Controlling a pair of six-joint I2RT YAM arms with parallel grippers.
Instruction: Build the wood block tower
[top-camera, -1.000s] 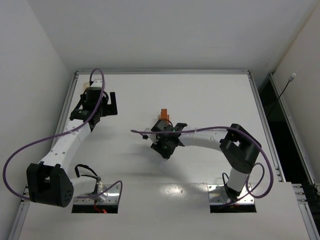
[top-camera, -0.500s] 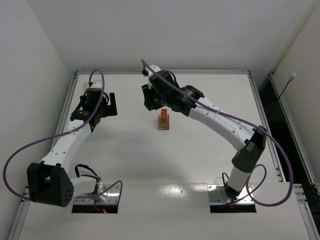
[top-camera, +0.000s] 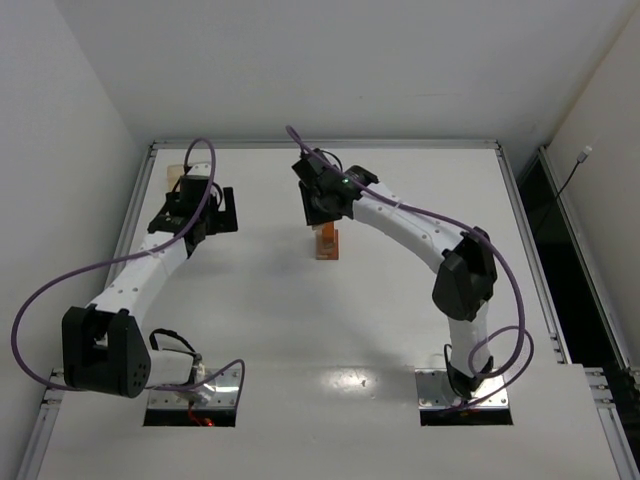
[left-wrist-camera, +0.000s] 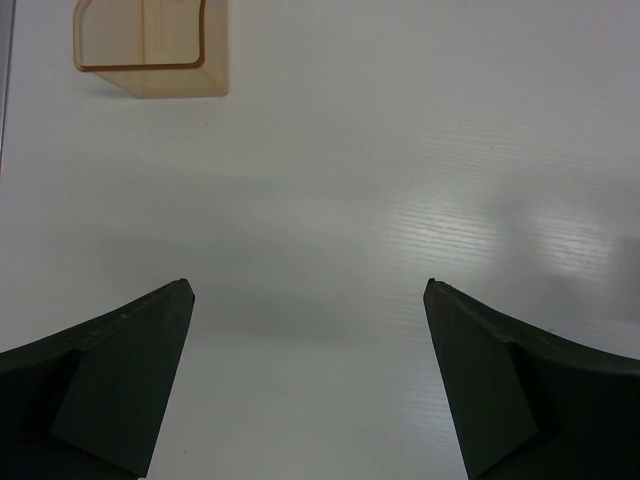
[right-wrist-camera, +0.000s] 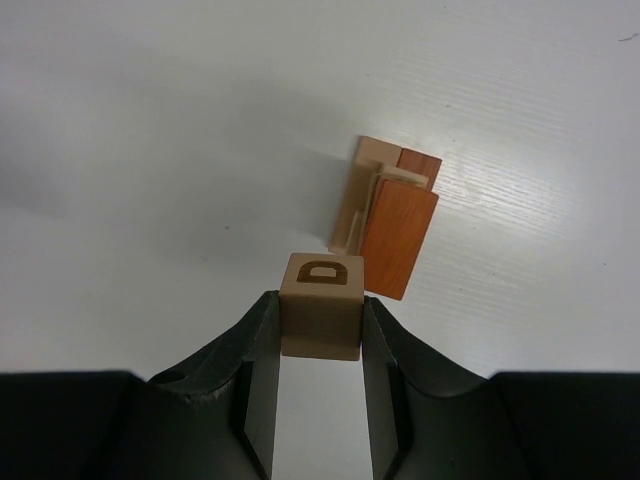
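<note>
My right gripper (right-wrist-camera: 320, 312) is shut on a tan wood cube with a dark letter D (right-wrist-camera: 322, 300) and holds it above the table. The tower (right-wrist-camera: 393, 212), a narrow stack of tan and reddish-brown blocks seen from above, stands just beyond and right of the cube, apart from it. In the top view the right gripper (top-camera: 318, 203) hovers just behind the tower (top-camera: 328, 244), and the cube is hidden there. My left gripper (left-wrist-camera: 310, 292) is open and empty over bare table at the far left (top-camera: 205, 212).
A pale tan box (left-wrist-camera: 150, 48) lies on the table beyond the left gripper, near the far left edge. The white table (top-camera: 400, 330) has a raised rail round it. Purple cables loop off both arms.
My right arm swung from the near side of the tower up and over to its far side, carrying the cube. The left arm shifted slightly.
</note>
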